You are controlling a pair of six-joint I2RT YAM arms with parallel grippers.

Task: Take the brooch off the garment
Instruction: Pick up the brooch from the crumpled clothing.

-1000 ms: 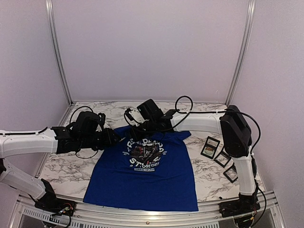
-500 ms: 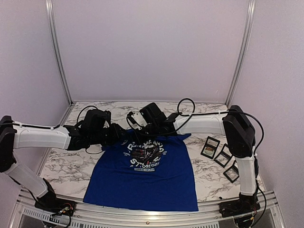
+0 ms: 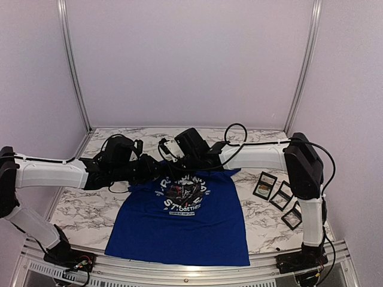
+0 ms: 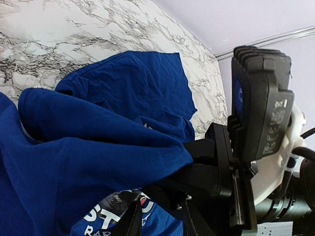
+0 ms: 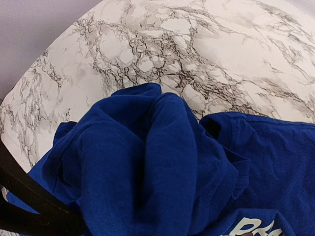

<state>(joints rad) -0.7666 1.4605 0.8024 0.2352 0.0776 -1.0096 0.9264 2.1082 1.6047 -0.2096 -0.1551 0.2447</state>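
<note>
Setup is a white marble-look tabletop (image 3: 78, 209) with grey veining, smooth and a bit glossy. It's boxed in by plain pale lilac walls (image 3: 191, 60) with thin aluminium posts (image 3: 72, 66) running up the far corners. Three small black-framed squares (image 3: 265, 184) sit along the right edge.

The garment (image 3: 185, 224), soft royal-blue jersey, lies mid-table. Its near hem is flat and the far collar end is hauled up into rounded folds. The white lettering arcs over a dark round graphic.

The right gripper (image 3: 172, 160) is clamped tight on that bunched fabric at the collar. The left gripper (image 3: 151, 173) comes in from the left at the shoulder. Its black fingers sit apart, with the print showing between them and nothing pinched that I can see. Can't pick out the brooch against the print.
</note>
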